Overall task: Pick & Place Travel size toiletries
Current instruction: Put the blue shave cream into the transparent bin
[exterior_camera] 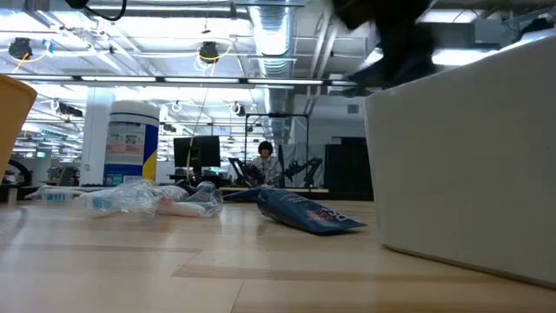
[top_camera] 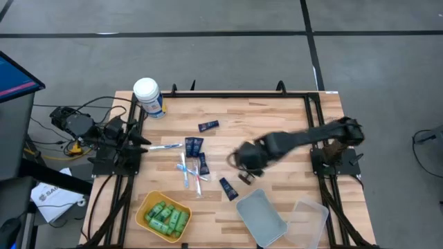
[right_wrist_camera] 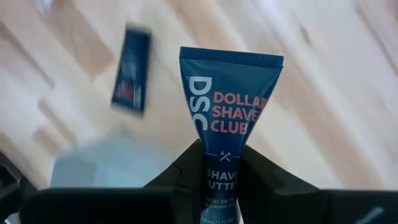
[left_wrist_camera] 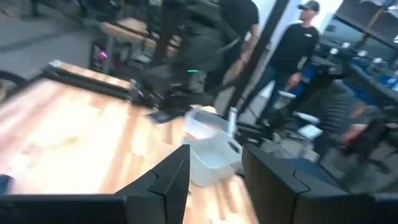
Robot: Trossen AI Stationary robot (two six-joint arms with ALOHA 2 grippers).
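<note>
From above, the right tool (top_camera: pixel 247 168) hangs over the middle of the desk (top_camera: pixel 277 117), its arm reaching in from the right-hand mount. Just beside it, toward the near edge of the desk, sits the empty grey bin (top_camera: pixel 261 217), with a clear bin (top_camera: pixel 311 214) next to that. On the tool's other side, toward the left arm, lie the rest of the toiletries: one navy tube (top_camera: pixel 229 188) close by, a cluster of tubes and toothbrush sticks (top_camera: pixel 192 166) farther off, and another tube (top_camera: pixel 208 126) beyond them. The yellow tray of green bottles (top_camera: pixel 163 216) and a white-lidded canister (top_camera: pixel 148 95) sit well away from the right tool. The left tool (top_camera: pixel 142 143) waits at its own side of the desk.

At desk height, a navy tube (exterior_camera: pixel 308 213) lies flat beside the pale wall of the bin (exterior_camera: pixel 460 165), and clear-wrapped sticks (exterior_camera: pixel 148 198) lie farther along.

The left wrist view shows its own tool (left_wrist_camera: pixel 214 180) part open and empty, looking across the desk toward the bin (left_wrist_camera: pixel 208 146); people stand beyond the desk.

The right wrist view settles the grasp: the right tool (right_wrist_camera: pixel 219 171) is closed on a navy shave-butter tube (right_wrist_camera: pixel 227 99) at its cap end, the tube's long axis running straight out ahead of the fingers. A second tube (right_wrist_camera: pixel 132 71) lies on the desk below, and the grey bin (right_wrist_camera: pixel 106 162) shows underneath, near the tool. My judgement is that the right arm, far nearer the bin than the left, needs only a short carry toward the near edge before release.
</note>
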